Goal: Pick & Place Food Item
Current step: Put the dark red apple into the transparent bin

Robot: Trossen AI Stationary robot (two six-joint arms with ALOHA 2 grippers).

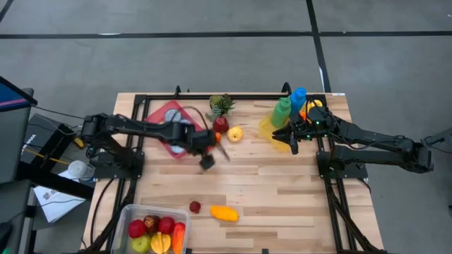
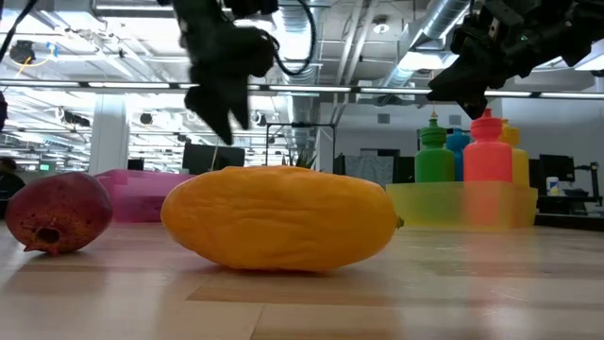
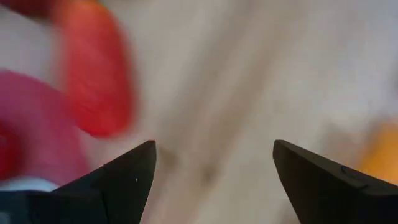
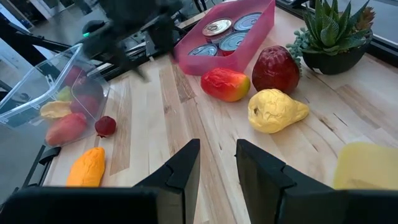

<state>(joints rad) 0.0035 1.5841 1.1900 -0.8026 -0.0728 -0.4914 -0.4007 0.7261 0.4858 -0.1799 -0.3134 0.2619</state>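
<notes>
My left gripper (image 1: 209, 156) (image 3: 214, 146) hangs open above the table, just near of a red-orange fruit (image 4: 226, 84) (image 3: 96, 74), and touches nothing. The left wrist view is blurred. Beside that fruit lie a dark red fruit (image 1: 221, 125) (image 4: 275, 68) and a yellow pear (image 1: 235, 133) (image 4: 277, 112). An orange mango (image 1: 224, 213) (image 2: 283, 219) and a small red fruit (image 1: 195, 207) (image 2: 58, 212) lie near the table's near edge. My right gripper (image 1: 288, 139) (image 4: 217, 146) waits in the air by the yellow tray, a narrow gap between its fingers.
A clear bin (image 1: 134, 212) with several fruits stands at the near left corner. A pink tray of cans (image 1: 164, 113) (image 4: 249, 43) and a potted plant (image 1: 221, 106) stand at the far side. A yellow tray (image 1: 267, 128) (image 2: 444, 203) holds coloured bottles (image 1: 282, 111).
</notes>
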